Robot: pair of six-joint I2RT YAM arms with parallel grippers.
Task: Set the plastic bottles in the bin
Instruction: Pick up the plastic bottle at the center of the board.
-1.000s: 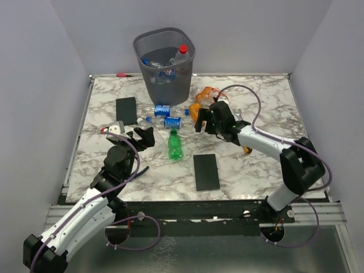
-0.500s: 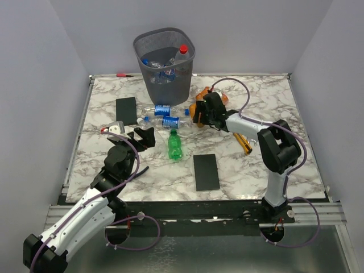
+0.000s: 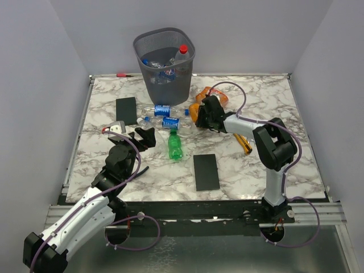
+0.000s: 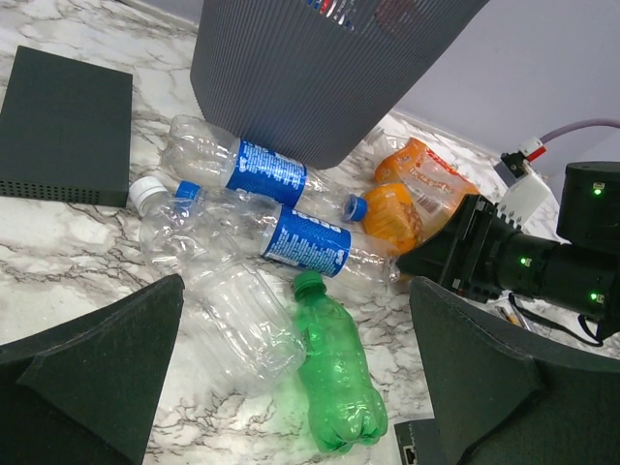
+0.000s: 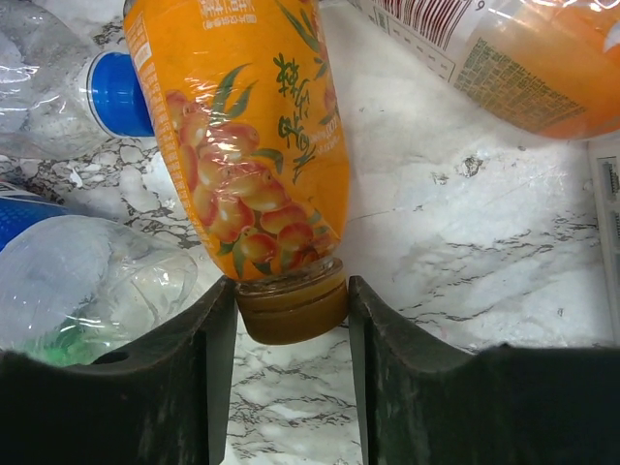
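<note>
Green bottle on its side on the marble table, Dan, just ahead of the left gripper. Its fingers are spread wide, with nothing between them and nothing touched.

Copy, Mia. A black slab lies flat to the right of that bottle, on the near side. What's pressed against the green one?

A bare clear bottle, touching its left flank. Just beyond are two clear bottles with blue labels: one across the middle, the other close to the foot of the bin. All are lying down in one loose cluster.

Now the right side. The right gripper is low over the table at the right end of that cluster, and its fingers are clamped on the brown cap of an orange bottle.

Seen from the wrist, that's a clean pinch. The cap sits squarely between both pads, and the fruit-print body stretches straight away from the fingers, flat on the marble.

A second orange bottle lies just beyond it, to the right.

Furthest back is the mesh bin, upright at the far edge, with bottles already inside and a red cap poking up at the rim. A second black slab lies to the left of the bin.
</note>
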